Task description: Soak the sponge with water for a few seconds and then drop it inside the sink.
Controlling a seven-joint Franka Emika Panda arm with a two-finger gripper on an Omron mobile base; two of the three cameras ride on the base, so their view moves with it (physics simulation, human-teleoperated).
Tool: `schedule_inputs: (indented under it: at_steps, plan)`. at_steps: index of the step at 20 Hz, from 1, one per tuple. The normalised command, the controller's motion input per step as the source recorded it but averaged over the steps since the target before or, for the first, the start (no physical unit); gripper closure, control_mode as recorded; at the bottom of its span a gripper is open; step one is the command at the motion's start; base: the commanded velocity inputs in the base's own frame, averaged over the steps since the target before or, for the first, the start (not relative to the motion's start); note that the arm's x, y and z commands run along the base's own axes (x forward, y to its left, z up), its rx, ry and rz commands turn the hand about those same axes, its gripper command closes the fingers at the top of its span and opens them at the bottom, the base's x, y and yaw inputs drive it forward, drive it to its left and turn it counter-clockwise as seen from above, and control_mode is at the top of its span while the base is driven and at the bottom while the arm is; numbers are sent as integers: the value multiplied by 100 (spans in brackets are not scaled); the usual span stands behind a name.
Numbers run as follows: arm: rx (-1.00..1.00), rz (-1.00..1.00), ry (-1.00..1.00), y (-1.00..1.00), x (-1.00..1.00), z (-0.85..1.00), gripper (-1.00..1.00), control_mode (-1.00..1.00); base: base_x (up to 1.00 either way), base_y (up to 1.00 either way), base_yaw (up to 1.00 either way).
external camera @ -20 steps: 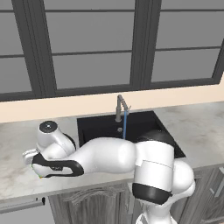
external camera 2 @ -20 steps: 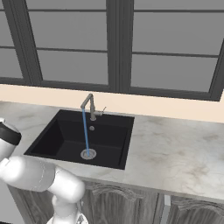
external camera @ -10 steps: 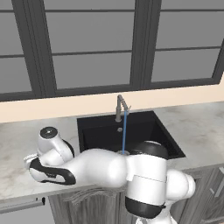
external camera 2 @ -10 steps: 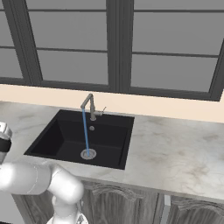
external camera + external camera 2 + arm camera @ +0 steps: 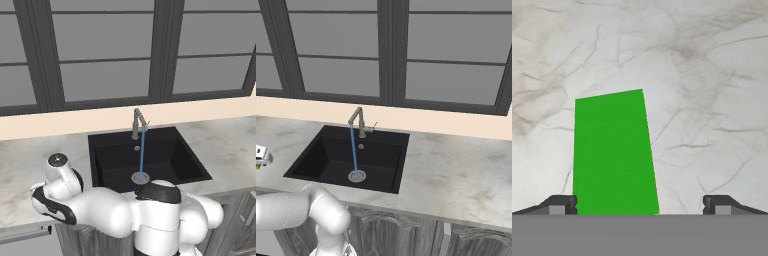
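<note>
1. Since the earlier frames, I see the arm has swung further left and lower over the worktop (image 5: 20,165); in the right base view its hand has just come into view at the left edge. The sink and stream keep their places.
2. The tool (image 5: 640,202) hangs above the marbled worktop with its jaws spread wide and the sponge between them; both dark fingertips (image 5: 559,204) show at the bottom of the hand view.
3. The sponge (image 5: 613,152), bright green, lies flat on the worktop. In the hand view it sits toward the left fingertip, its near end level with the tips, well apart from the right one. I cannot tell whether the left tip touches it.
4. The sink (image 5: 165,165) is a matte-black basin set into the worktop, to the arm's right of the hand, with a round silver drain.
5. The water (image 5: 142,152) falls as a thin blue stream from the grey faucet (image 5: 136,122) onto the drain.
6. No writing or brand is legible on anything I can see.
7. The worktop is pale veined stone. Behind it runs a cream wall strip below dark-framed windows (image 5: 381,50); grey cabinet fronts (image 5: 406,235) stand beneath.
</note>
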Motion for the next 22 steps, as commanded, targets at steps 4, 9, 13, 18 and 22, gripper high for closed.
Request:
schedule_inputs:
  at_steps: [4, 9, 13, 18, 22]
  plan:
    - [0, 0, 3, 4, 28, -1, -100, -100, 0, 0, 0]
    - [0, 1, 7, 14, 27, 0, -100, -100, 0, 0, 0]
    - [0, 1, 11, 31, 14, 0, -100, -100, 0, 0, 0]
    - [-2, 1, 13, 33, 11, 0, -100, -100, 0, 0, 0]
    - [-3, 0, 6, 23, 13, -2, -100, -100, 0, 0, 0]
